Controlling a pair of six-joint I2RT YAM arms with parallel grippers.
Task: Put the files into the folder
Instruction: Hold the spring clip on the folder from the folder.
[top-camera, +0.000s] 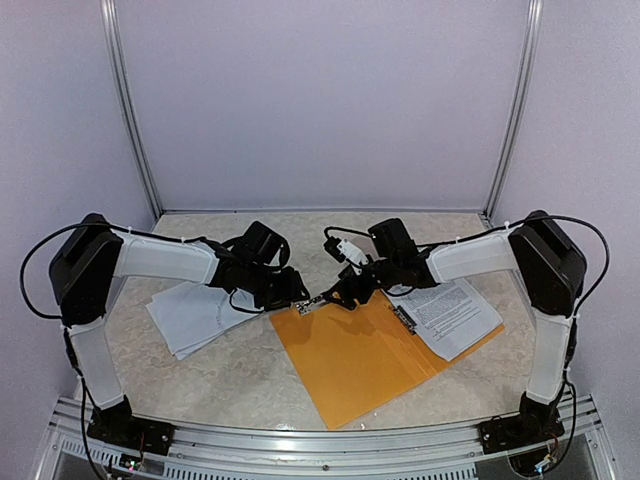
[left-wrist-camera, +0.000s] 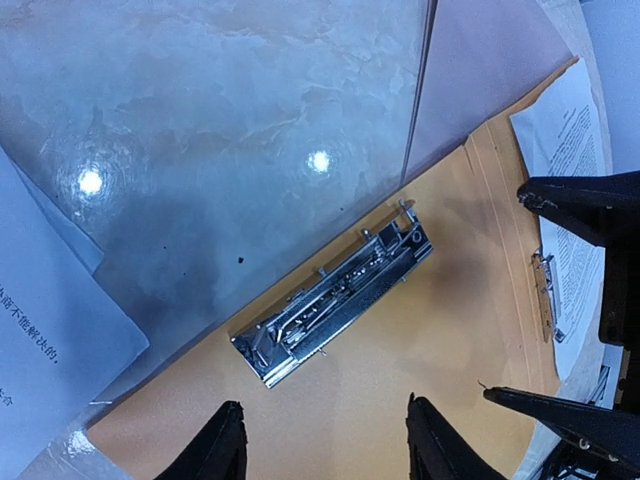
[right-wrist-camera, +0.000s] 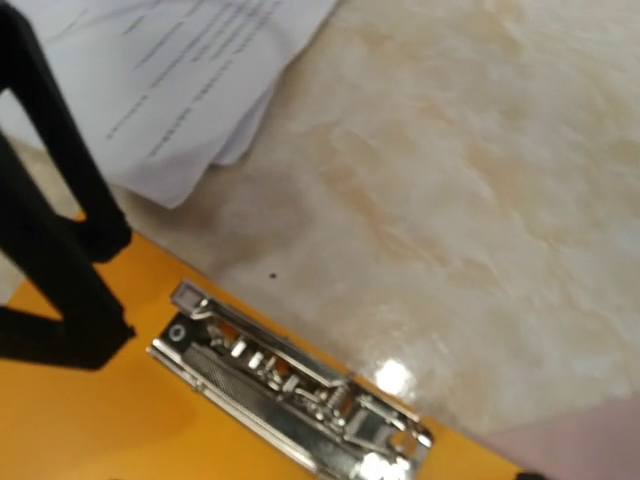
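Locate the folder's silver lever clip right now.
Top view: the silver clip lies mid-table on the far corner of the orange folder, directly between the left gripper and the right gripper.

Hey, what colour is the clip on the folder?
The clip is shiny silver metal; the left wrist view shows it best.

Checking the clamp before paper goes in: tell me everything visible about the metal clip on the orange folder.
The metal clip is a long, narrow bar of shiny silver metal with a lever and spring parts on top. It lies flat on the orange folder, along the edge beside the marble table, diagonal in the left wrist view. It clamps no paper. The left gripper hovers open near it, not touching.
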